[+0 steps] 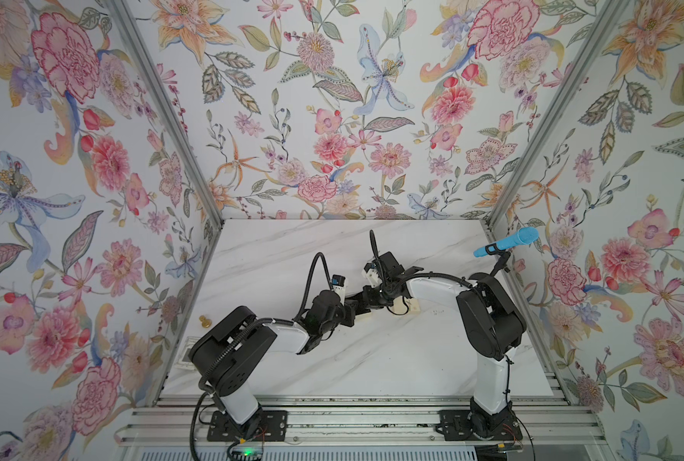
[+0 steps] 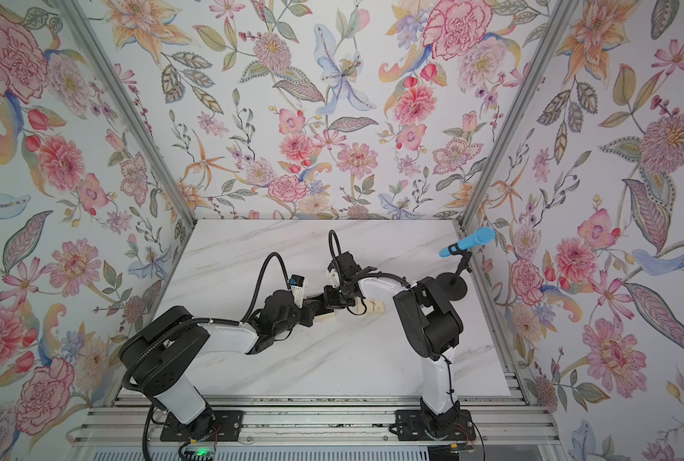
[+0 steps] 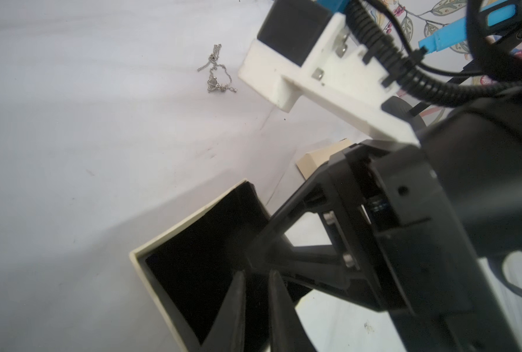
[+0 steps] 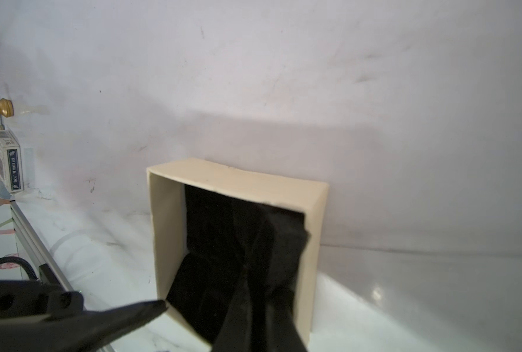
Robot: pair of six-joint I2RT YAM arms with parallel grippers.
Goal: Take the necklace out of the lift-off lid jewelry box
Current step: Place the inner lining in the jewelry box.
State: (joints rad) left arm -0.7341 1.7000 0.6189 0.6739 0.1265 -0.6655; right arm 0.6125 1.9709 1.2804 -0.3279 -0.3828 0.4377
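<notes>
Floral wallpaper closes in three sides of a white marble counter [image 1: 372, 359], where both arms meet near the middle. By my reading the main step is already done. The necklace [image 3: 214, 80] lies bunched on the bare counter, outside the lift-off lid jewelry box [image 4: 238, 181] and apart from it, past one corner of its rim. In both top views it is too small to find. The box is open and tipped up so that its mouth faces the right wrist camera, with black lining showing and nothing silvery inside. The lid [image 2: 374, 307] rests flat on the counter near the box, partly under the right forearm. The left hand [image 3: 256, 271] has its fingers close together with only a narrow gap. One fingertip sits against the outside of the box's cream wall at a lower corner, so the hand looks clenched on that wall and propping the box up. The right hand [image 4: 246, 271] reaches into the mouth with its fingers closed to a slit against the lining. Black on black, I cannot tell whether it pinches the fabric. What is left seems to be tidying. The right hand should back straight out without dragging the lining, and then the left can lower the box flat and let go. Both should keep off the loose chain, which would likely skid at a light brush.
</notes>
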